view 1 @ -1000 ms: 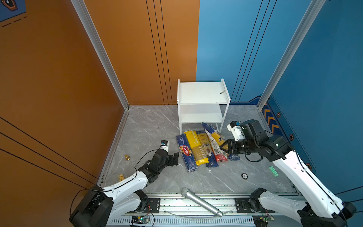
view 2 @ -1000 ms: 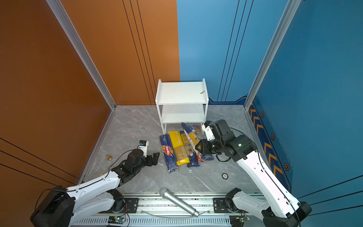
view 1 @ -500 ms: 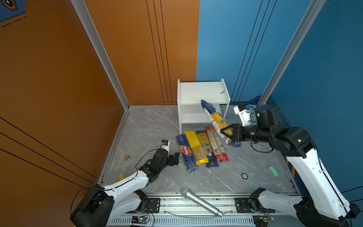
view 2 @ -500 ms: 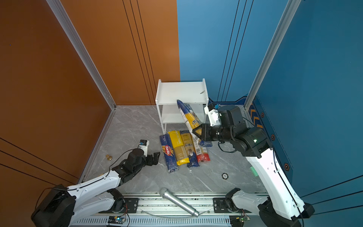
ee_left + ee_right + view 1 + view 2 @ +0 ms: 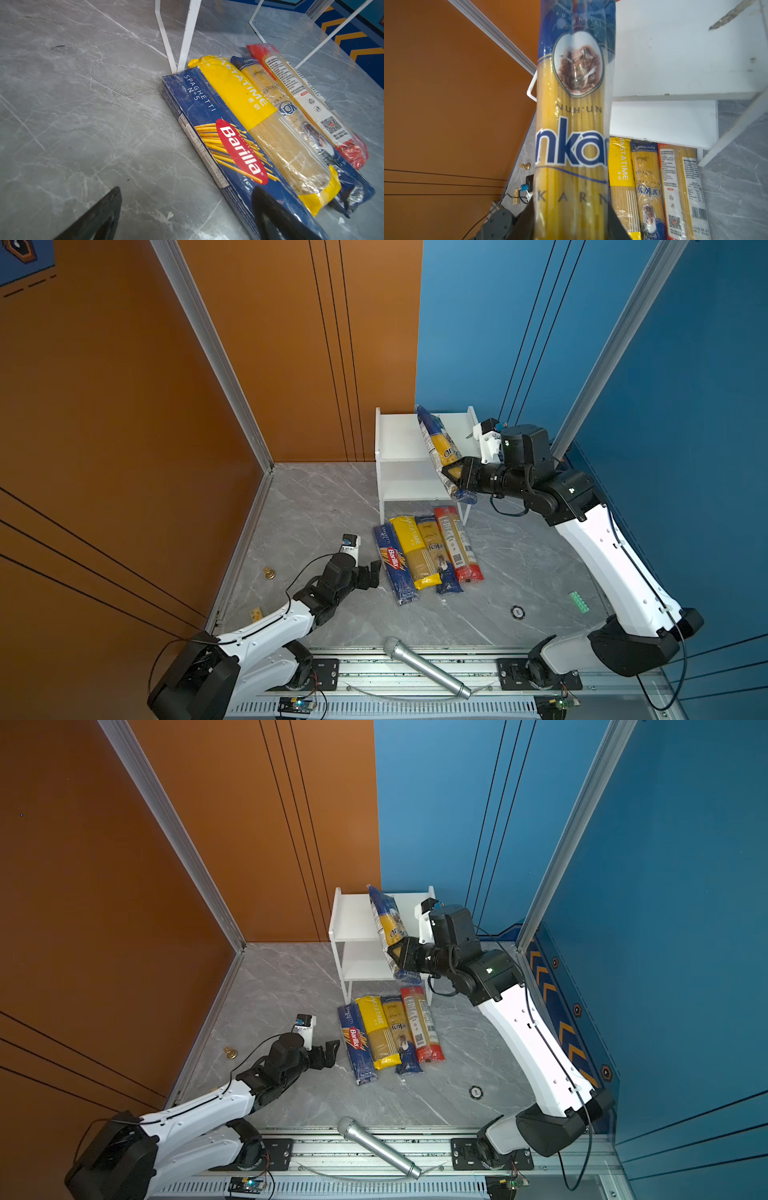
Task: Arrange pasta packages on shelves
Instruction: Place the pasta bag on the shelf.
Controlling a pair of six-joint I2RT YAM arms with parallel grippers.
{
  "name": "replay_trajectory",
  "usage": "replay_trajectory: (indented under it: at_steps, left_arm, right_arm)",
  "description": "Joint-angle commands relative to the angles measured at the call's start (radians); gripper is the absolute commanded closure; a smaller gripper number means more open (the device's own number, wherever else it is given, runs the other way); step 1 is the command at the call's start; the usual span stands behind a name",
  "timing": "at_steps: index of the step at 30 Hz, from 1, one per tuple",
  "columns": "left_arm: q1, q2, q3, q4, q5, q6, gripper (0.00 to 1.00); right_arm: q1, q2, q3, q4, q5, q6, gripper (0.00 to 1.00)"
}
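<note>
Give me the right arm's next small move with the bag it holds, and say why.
Probably tip the ankara bag flatter and ease it down onto the rack's top board. The right gripper is shut near the bag's lower end, the bag is steeply tilted with its far end over that board, and the board looks bare.

arms (image 5: 615, 568): white shells; joints (image 5: 631, 649): black; cables (image 5: 299, 576): black, thin; wrist cameras (image 5: 488, 443): white mounts
</note>
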Motion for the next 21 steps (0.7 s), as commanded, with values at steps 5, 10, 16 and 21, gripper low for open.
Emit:
replay_trajectory:
  at_steps: [5,10,16,21]
  left_arm:
    - [-0.009,-0.014,0.028,0.013,0.023,0.012,0.02]
    - [-0.009,-0.011,0.029,0.013,0.022,0.013,0.02]
    - [-0.009,-0.008,0.027,0.014,0.022,0.017,0.02]
    - [-0.009,0.000,0.028,0.014,0.022,0.020,0.02]
  right_arm:
    - [0.032,0.067,0.063,0.381,0.071,0.024,1.00]
    - [0.066,0.129,0.072,0.439,0.103,0.013,1.00]
    - [0.110,0.166,0.070,0.496,0.160,-0.001,1.00]
    - [0.145,0.169,0.060,0.548,0.242,-0.023,1.00]
